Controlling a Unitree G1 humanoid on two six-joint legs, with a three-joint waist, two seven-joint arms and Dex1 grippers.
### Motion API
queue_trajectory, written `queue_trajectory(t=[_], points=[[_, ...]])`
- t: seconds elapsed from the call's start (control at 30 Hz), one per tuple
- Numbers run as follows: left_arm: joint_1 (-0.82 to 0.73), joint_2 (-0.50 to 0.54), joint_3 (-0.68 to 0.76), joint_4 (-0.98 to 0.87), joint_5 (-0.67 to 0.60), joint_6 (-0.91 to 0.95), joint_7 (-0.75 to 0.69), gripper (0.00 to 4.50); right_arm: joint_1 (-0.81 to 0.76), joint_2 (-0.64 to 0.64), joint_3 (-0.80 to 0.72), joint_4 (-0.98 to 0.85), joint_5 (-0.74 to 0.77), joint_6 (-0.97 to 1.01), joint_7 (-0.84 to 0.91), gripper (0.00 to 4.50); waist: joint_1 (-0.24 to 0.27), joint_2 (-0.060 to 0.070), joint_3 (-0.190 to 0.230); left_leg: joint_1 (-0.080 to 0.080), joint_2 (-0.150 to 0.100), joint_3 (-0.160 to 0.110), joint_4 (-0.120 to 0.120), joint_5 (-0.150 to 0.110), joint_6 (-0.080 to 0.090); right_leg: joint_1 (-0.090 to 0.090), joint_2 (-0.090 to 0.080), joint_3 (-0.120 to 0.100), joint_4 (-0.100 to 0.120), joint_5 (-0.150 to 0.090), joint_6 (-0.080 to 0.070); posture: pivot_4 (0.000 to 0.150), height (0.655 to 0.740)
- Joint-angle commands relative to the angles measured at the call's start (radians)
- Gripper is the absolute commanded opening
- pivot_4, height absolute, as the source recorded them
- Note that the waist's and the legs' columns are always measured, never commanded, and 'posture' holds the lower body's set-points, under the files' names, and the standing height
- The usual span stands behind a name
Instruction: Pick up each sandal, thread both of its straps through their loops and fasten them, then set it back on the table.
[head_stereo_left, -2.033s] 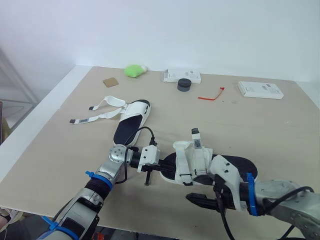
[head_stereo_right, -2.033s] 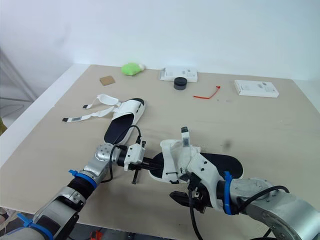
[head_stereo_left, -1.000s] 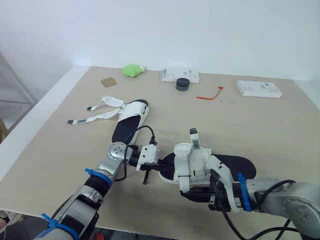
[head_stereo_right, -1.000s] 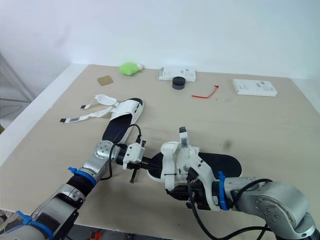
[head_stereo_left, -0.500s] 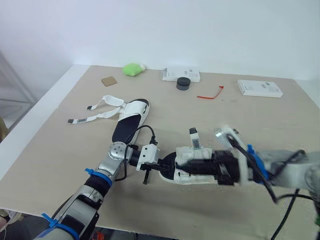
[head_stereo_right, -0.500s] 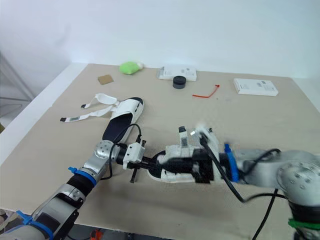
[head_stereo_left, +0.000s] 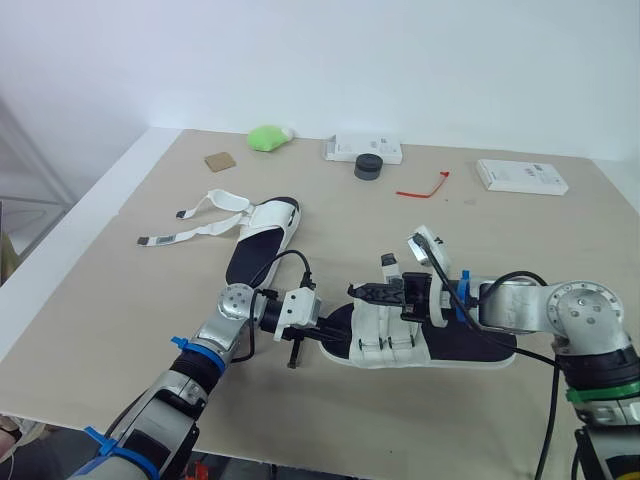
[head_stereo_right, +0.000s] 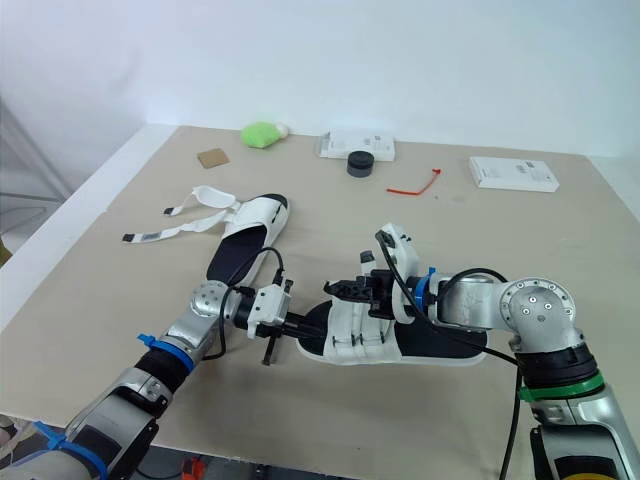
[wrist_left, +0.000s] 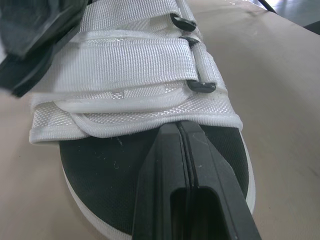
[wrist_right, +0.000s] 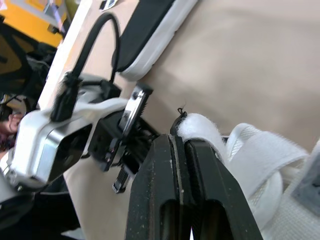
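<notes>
Tightly closed, left hand (head_stereo_left: 328, 338) and right hand (head_stereo_left: 360, 292) touch the sandal (head_stereo_left: 462, 342).

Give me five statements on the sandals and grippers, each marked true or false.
1. The far sandal has its straps spread loose on the table. True.
2. The left gripper is at the heel of the near sandal. False: it is at the toe end.
3. The left gripper's fingers are wide open. False: they are shut together.
4. The right gripper is also at the near sandal. True.
5. The red tie lies between the sandals. False: it lies near the table's far edge.
</notes>
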Motion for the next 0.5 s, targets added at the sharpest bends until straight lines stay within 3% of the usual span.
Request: queue_trajectory(t=[0.03,0.2,0.5], points=[[0.089,0.036,-0.098,0.151,0.151,0.06,-0.007,0.0,-0.016,0.009,-0.029,0.059,0.014,-0.032,-0.077,0.05,0.0,0.0,0.0,0.0,0.0,0.0,0.0,0.0,0.0,0.0,0.0,0.0,0.0,0.0,0.0,0.15,0.74],[0.093,0.036,-0.099,0.153,0.152,0.056,-0.003,0.0,0.017,0.051,-0.049,0.147,0.078,-0.079,-0.234,0.05,-0.001,0.001,-0.001,0.0,0.001,0.0,0.0,0.0,0.0,0.0,0.0,0.001,0.0,0.001,-0.001,0.15,0.74],[0.096,0.038,-0.101,0.16,0.152,0.051,0.004,0.0,0.074,0.021,-0.08,0.135,0.126,-0.095,-0.343,0.05,-0.001,0.0,-0.004,0.0,0.002,0.0,0.0,0.002,0.004,0.0,0.0,0.003,0.0,0.002,-0.001,0.15,0.74]])
